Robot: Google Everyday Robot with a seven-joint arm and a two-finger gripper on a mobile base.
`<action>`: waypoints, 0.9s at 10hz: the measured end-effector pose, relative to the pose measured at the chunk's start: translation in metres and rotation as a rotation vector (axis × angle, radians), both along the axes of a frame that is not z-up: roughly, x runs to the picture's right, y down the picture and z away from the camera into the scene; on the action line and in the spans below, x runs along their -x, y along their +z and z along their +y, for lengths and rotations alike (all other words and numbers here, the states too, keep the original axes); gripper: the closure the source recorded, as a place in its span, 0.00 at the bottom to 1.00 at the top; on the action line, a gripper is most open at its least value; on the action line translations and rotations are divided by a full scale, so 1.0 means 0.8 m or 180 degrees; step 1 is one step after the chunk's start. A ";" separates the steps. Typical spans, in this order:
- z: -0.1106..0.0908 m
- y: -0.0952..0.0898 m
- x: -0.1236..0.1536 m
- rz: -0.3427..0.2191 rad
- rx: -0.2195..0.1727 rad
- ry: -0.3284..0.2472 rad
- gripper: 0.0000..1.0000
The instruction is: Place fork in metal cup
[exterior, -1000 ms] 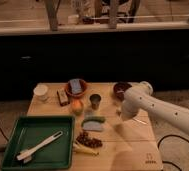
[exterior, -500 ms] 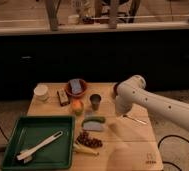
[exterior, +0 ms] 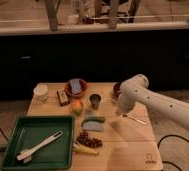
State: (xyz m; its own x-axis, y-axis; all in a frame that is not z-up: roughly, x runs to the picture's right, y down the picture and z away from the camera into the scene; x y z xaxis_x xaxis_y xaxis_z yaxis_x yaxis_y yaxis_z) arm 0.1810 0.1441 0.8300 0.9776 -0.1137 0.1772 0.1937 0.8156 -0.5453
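Note:
The fork [exterior: 131,119] is a thin silver stick lying flat on the wooden table [exterior: 128,150], at its right side. The metal cup [exterior: 95,101] is a small dark grey tumbler standing upright at the table's middle back, next to an orange [exterior: 77,106]. My white arm comes in from the right, and its gripper [exterior: 121,112] hangs low over the table just left of the fork's far end, to the right of the cup. The gripper's end blends into the arm.
A reddish-brown bowl [exterior: 76,88] holding a blue item stands behind the cup; a second bowl [exterior: 115,90] is partly hidden by my arm. There is a white cup [exterior: 40,91] at the back left, a green tray [exterior: 18,135] with a white-headed utensil [exterior: 38,148], and grapes [exterior: 88,140].
My arm has swung its elbow up and back. The gripper end has stayed close to the fork's end. The fork and cup have not moved.

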 end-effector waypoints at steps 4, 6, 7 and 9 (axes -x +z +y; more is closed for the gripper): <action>0.009 0.024 -0.028 0.0282 0.0088 0.0270 0.20; 0.015 0.036 -0.037 0.0403 0.0123 0.0364 0.20; 0.020 0.042 -0.040 0.0465 0.0146 0.0423 0.20; 0.029 0.052 -0.048 0.0543 0.0152 0.0504 0.20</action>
